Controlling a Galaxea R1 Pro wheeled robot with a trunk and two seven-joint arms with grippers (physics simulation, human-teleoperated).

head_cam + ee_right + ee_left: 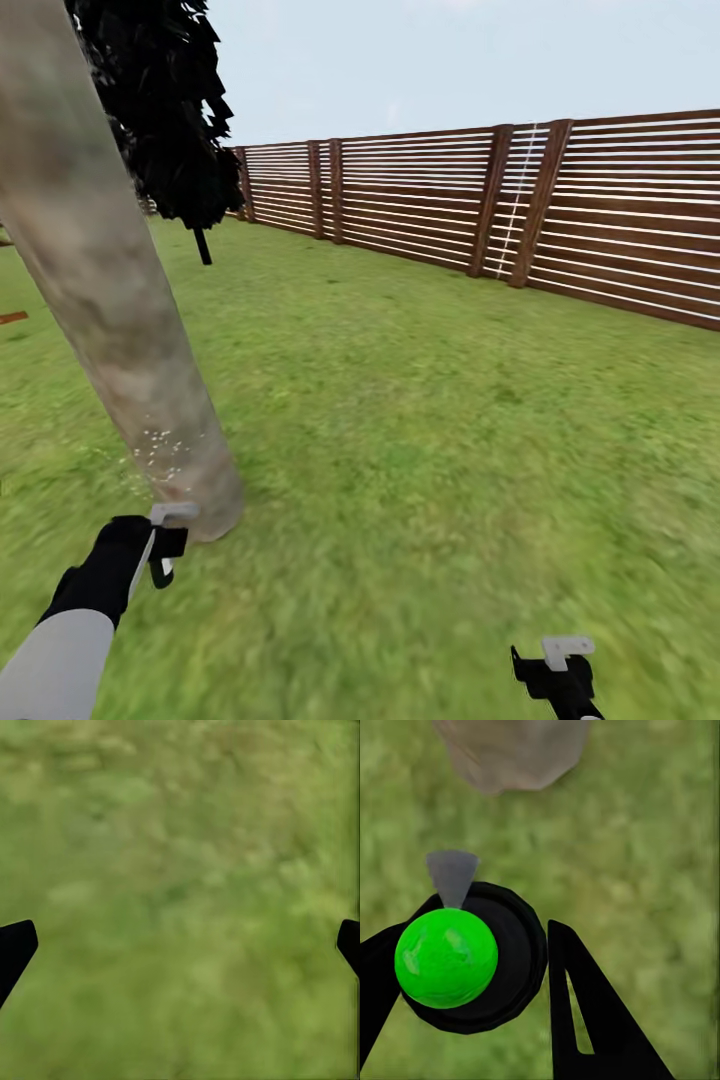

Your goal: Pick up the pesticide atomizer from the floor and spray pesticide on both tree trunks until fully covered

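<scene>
Holding the pesticide atomizer [461,960] pinched between the fingers of my left gripper [165,545], I keep it low and close beside the flared foot of the tree trunk [110,300], because that is where the nozzle can reach bark. In my left wrist view its bright green bulb sits on a black round body, with a small grey cone pointing over the grass [420,420] toward the base of the trunk. A scatter of whitish pesticide specks [160,450] dots the bark just above my gripper; the trunk higher up looks bare of them, so I judge this tree only partly covered, and the spray would need to climb.

My right gripper [560,675] hangs spread wide over open lawn, its finger tips at the two edges of its wrist view with nothing between them; it is kept apart and idle since one arm does the spraying. A dark, narrow tree [175,110] and the slatted wooden fence [500,200] stand well beyond.
</scene>
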